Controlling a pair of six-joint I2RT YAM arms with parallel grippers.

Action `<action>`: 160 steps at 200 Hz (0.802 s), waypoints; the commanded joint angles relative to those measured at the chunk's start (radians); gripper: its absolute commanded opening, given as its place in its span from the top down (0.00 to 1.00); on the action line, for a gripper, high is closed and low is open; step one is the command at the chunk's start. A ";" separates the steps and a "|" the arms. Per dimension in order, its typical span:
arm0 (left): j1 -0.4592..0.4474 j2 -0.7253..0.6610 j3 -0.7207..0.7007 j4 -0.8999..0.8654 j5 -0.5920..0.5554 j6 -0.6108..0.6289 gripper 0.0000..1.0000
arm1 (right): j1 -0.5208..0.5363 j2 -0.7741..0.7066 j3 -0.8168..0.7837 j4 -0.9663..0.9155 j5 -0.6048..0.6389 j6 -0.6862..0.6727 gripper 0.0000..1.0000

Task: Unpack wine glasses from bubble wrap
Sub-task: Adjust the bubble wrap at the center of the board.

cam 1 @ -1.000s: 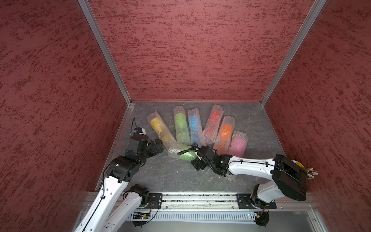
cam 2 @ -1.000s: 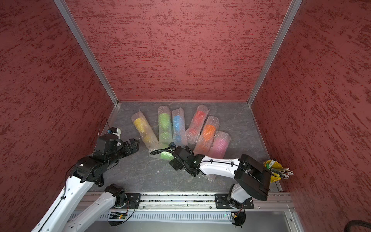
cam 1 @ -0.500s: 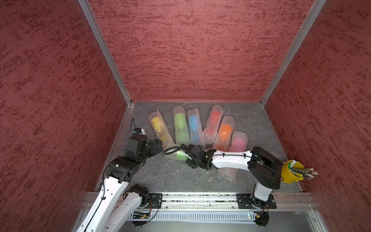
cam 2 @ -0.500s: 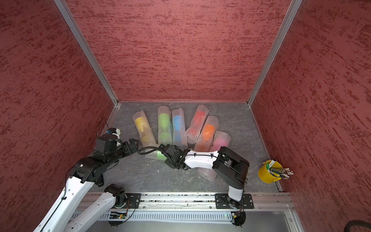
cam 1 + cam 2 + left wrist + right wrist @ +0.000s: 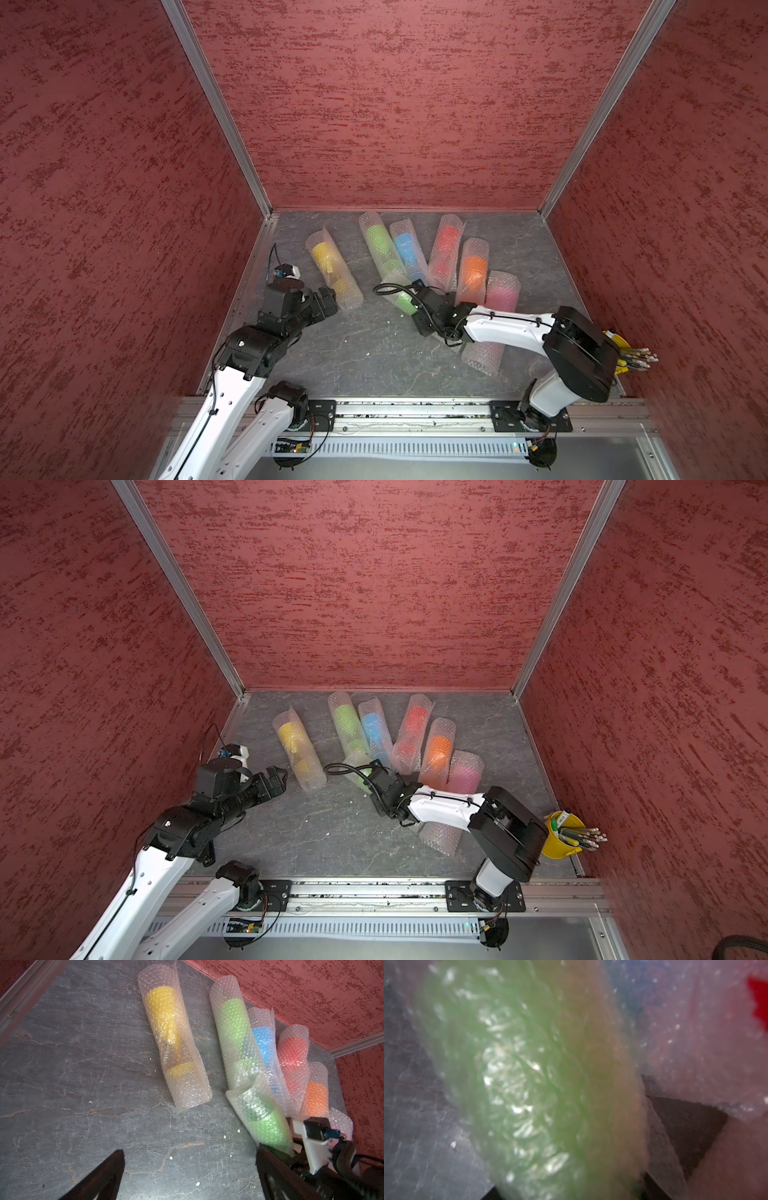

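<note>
Red textured walls (image 5: 395, 104) box in a grey slate table (image 5: 365, 353), bare across its near middle. Six wrapped goblets (image 5: 446, 249) fan out toward the far edge. The right gripper (image 5: 411, 307) is around the middle of a seventh, a green goblet (image 5: 400, 296) in bubble wrap (image 5: 245, 1101). The left gripper (image 5: 328, 301) hangs spread wide beside the yellow roll (image 5: 332, 270), close to the left wall.

The right wrist view gives us only blur: a wrapped green goblet (image 5: 529, 1084) fills it, stem and foot unreadable. In both top views the right gripper (image 5: 411, 308) hides its fingertips, so we cannot tell whether they clamp that goblet. The left wrist view's edge cuts off the 2 fingers (image 5: 104, 1178) of the left gripper (image 5: 190, 1152). In a top view the right arm (image 5: 507, 328) covers part of the pink goblet (image 5: 500, 293) and the yellow bucket (image 5: 617, 336).
</note>
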 commanded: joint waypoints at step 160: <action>0.011 0.096 0.009 0.016 0.087 0.041 0.00 | -0.072 -0.145 -0.081 0.420 -0.654 0.686 0.03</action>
